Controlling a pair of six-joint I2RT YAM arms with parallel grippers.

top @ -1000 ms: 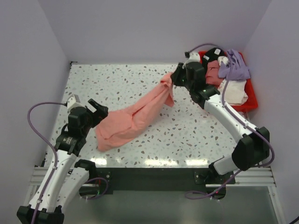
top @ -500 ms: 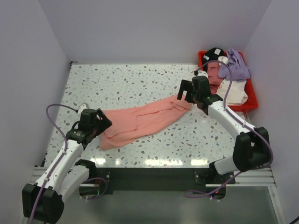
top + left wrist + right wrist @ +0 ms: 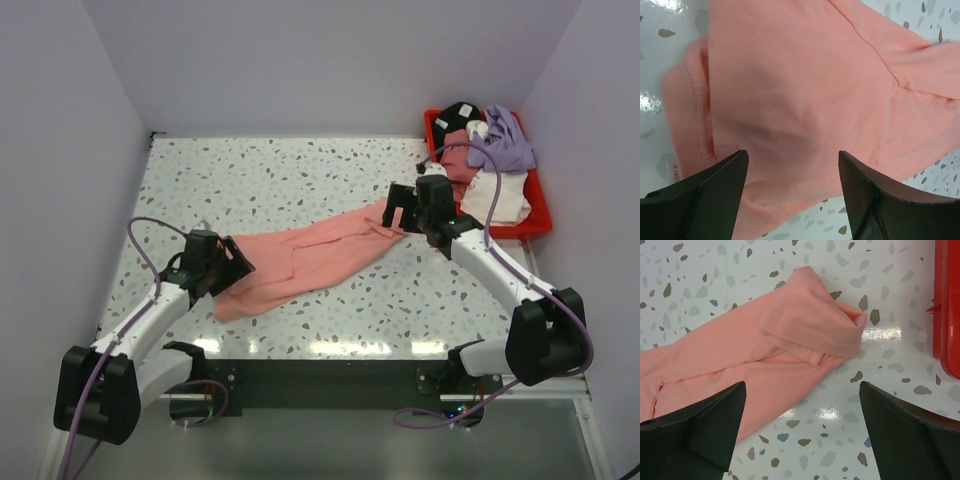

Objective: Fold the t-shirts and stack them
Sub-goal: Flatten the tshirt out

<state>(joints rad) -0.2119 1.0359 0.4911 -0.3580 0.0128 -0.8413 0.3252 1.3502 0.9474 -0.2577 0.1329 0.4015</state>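
One salmon-pink t-shirt (image 3: 310, 255) lies bunched in a long strip across the table, running from near left to far right. My left gripper (image 3: 238, 265) is low over its left end. In the left wrist view the gripper (image 3: 792, 155) is open, with the shirt (image 3: 805, 90) spread between and beneath its fingers (image 3: 715, 195). My right gripper (image 3: 395, 212) hovers at the shirt's right end. In the right wrist view that gripper (image 3: 802, 385) is open, and the shirt's end (image 3: 815, 325) lies folded over on itself, free of the fingers (image 3: 700, 425).
A red bin (image 3: 530, 228) stands at the far right, holding a purple garment (image 3: 505, 140), a white one (image 3: 505, 195), a dark pink one (image 3: 458, 150) and a black item (image 3: 460, 112). Its wall (image 3: 947, 315) is just right of my right gripper. Walls close in three sides.
My right gripper opened and let go of the shirt's raised right end, which now lies on the table. My left gripper moved in low over the left end, jaws narrowing a little.
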